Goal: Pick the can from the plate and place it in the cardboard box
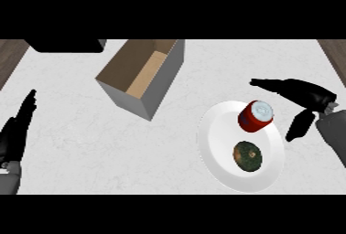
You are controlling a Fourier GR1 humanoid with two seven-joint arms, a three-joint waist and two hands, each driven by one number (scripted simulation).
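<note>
Marbled white worktop [81, 151] is seen from above, with dark wood shown along both sides. One black object [67, 45] is cut off by the upper left edge and cannot be identified. One cardboard box [165, 77] is set beside it, open at the top, well apart from the plate, with a stretch of bare worktop between them. One white plate [223, 169] is placed at the right, and two things are carried on it: one red can [255, 115] with a silver top on the far part, and one round dark green item [248, 156] on the near part, apart from the can. Two hands are counted. The right hand [304, 93] is held just right of the can, fingers and thumb spread apart, with nothing grasped and the can not touched. The left hand [17, 132] is rested at the left edge, fingers straight and pointing up.
</note>
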